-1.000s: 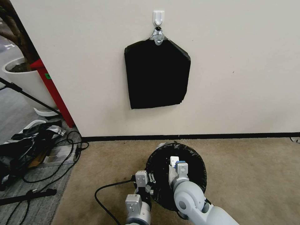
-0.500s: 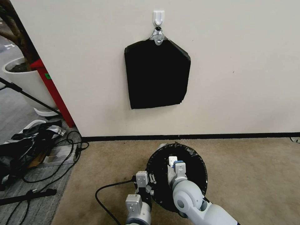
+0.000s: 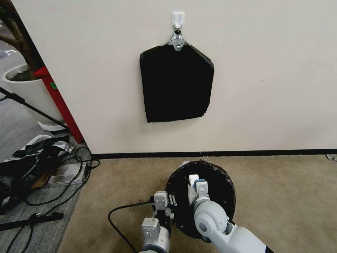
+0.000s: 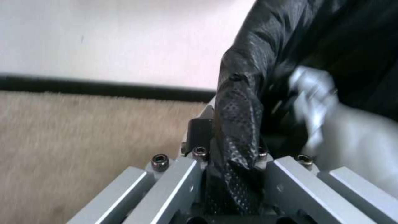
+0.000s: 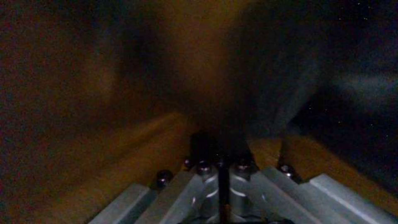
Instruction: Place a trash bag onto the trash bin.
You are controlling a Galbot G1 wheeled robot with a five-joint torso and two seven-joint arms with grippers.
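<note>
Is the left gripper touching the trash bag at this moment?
Touching. The left wrist view shows the left gripper shut on a fold of the trash bag, the black film running down between its fingers.

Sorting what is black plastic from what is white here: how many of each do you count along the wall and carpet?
Black plastic: 2 (glossy black trash bag, flat matte black pack on the wall)
White: 2 (white wall hook, white planter)
Total: 4
</note>
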